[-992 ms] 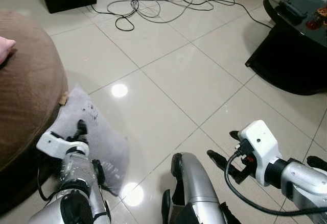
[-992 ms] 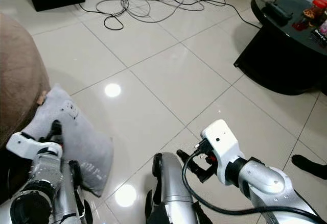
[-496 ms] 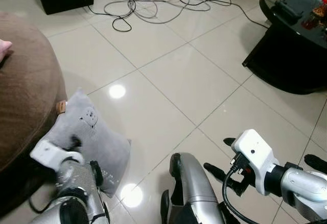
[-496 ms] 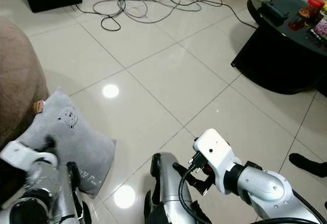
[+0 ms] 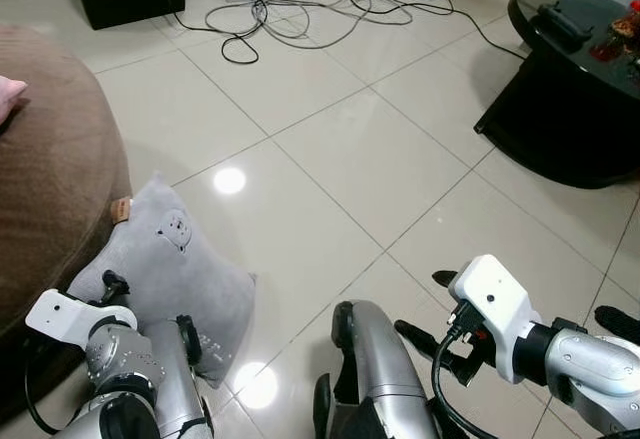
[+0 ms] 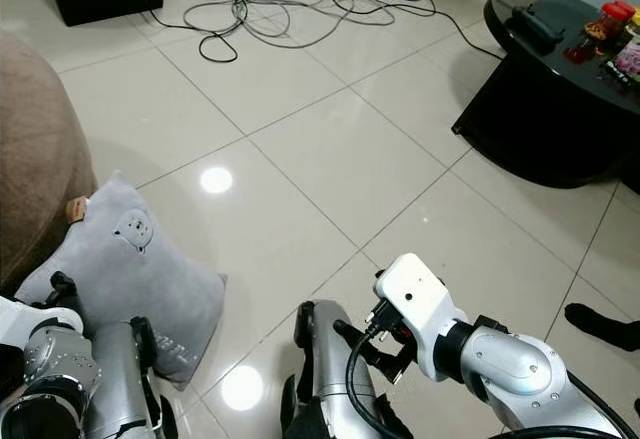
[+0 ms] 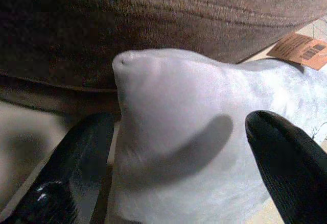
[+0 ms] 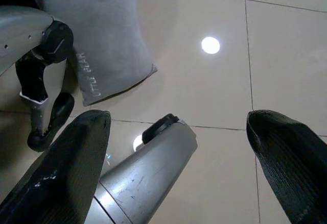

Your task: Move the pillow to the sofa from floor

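Our left gripper (image 7: pixel 179 163), fingers spread, straddles the grey cushion (image 5: pixel 175 269) leaning against the brown sofa (image 5: pixel 50 189); right gripper (image 8: pixel 179 168) spread.

Pillow (image 7: pixel 194 147) corner between the spread left tool (image 7: pixel 179 170) fingers.

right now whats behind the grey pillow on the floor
The brown sofa rises right behind the grey pillow, which leans against its base. An orange tag lies at the seam between them. The floor under the pillow is tiled.
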